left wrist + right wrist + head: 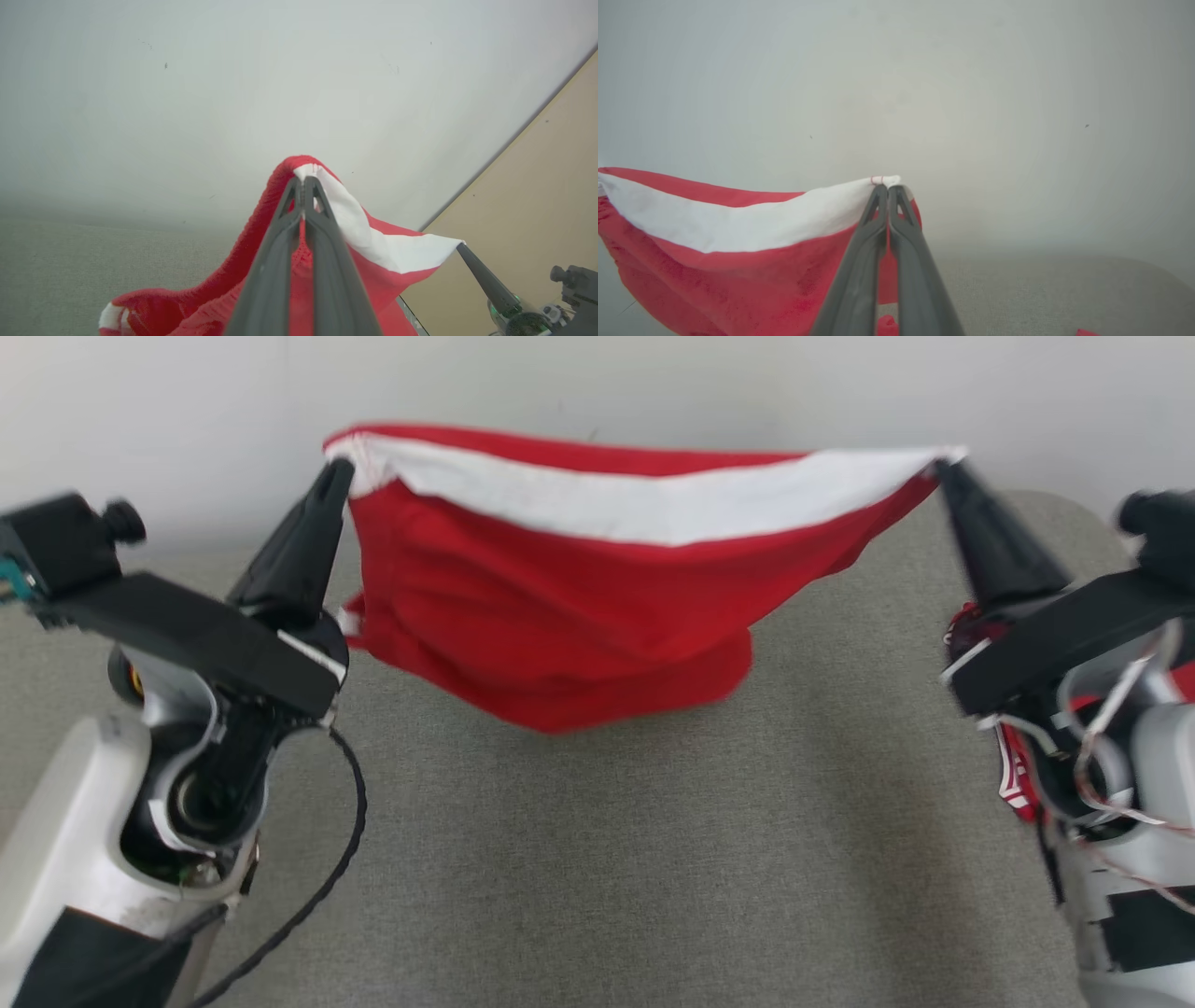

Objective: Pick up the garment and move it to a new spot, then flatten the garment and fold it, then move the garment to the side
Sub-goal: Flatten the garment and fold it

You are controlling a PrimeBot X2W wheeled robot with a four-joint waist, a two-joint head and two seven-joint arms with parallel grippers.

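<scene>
The garment (579, 616), red with a white band along its top edge, hangs stretched in the air between my two grippers above the grey table (607, 859). My left gripper (338, 471) is shut on its left top corner, and my right gripper (945, 467) is shut on its right top corner. The cloth sags in the middle, and its lowest fold hangs close over the table. In the left wrist view the left gripper (302, 179) pinches the red and white garment (373, 238). In the right wrist view the right gripper (888, 187) nips the white band of the garment (738, 224).
A pale wall (597, 383) stands right behind the table's far edge. A black cable (345, 840) hangs from my left arm over the table. More red and white cloth (1013, 775) shows beside my right arm. A beige panel (528, 196) lies to the right in the left wrist view.
</scene>
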